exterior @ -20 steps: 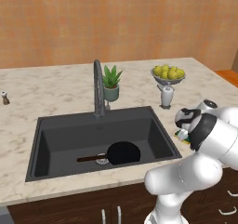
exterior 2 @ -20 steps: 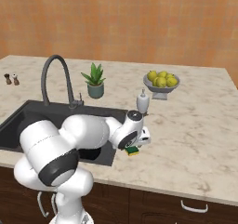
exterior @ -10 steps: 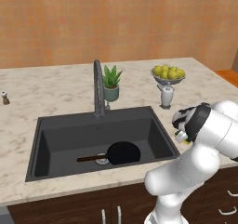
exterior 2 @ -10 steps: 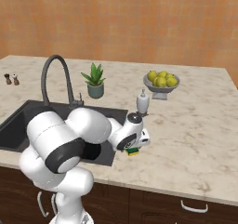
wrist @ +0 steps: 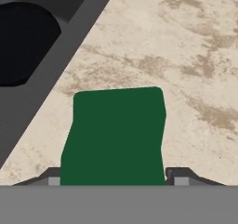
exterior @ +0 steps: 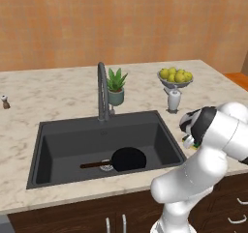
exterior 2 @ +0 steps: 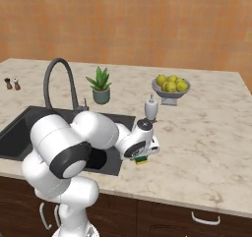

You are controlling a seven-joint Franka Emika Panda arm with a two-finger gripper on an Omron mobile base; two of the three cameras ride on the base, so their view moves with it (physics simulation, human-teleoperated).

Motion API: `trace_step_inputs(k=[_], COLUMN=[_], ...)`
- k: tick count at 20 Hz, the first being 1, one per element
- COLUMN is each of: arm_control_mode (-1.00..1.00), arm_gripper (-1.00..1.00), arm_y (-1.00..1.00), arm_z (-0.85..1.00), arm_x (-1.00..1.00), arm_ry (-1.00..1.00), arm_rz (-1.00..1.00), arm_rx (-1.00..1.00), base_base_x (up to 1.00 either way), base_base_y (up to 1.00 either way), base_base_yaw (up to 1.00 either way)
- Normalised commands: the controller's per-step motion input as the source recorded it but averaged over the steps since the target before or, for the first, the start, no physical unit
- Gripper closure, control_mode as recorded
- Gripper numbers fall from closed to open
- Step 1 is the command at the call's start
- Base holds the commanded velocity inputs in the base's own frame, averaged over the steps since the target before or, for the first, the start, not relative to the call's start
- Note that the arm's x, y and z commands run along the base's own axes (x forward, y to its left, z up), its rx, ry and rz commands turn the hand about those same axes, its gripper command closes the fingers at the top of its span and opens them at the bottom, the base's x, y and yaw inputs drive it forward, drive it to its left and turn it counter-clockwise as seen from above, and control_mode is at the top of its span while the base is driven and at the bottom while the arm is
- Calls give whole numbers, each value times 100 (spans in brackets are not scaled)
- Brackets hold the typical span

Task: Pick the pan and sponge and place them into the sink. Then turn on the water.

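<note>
While the pan (exterior: 129, 159) already lies flat in the sink (exterior: 63, 145), round and matte black with its thin brown handle lying across the drain, I judge the sponge step to be the one in hand. The sponge (wrist: 114, 135) sits green scouring side up on the counter (wrist: 186, 56), just beside the sink's right rim, a soft rectangle with rounded corners. My jaws (wrist: 114, 179) straddle it, a dark fingertip at either side of its near end; I cannot tell whether they press it yet. Next I would need to close firmly, lift clear of the rim and carry it over the dark grey basin. The counter is speckled beige stone, smooth and hard.
</note>
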Motion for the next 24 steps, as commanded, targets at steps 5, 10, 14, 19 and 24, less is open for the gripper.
trace_step_inputs(k=[5,10,14,19,24], arm_control_mode=[-100,-100,-100,-100,-100], arm_gripper=[100,100,100,100,100], arm_y=[2,-3,0,1,73], arm_z=[0,8,64,72,21], arm_x=[-16,-1,0,-9,0], arm_ry=[1,1,1,0,9], arm_rz=[1,2,1,2,12], arm_rx=[0,0,1,0,1], base_base_x=[0,0,0,0,0], base_base_y=[0,0,0,0,0], base_base_yaw=[0,0,0,0,0])
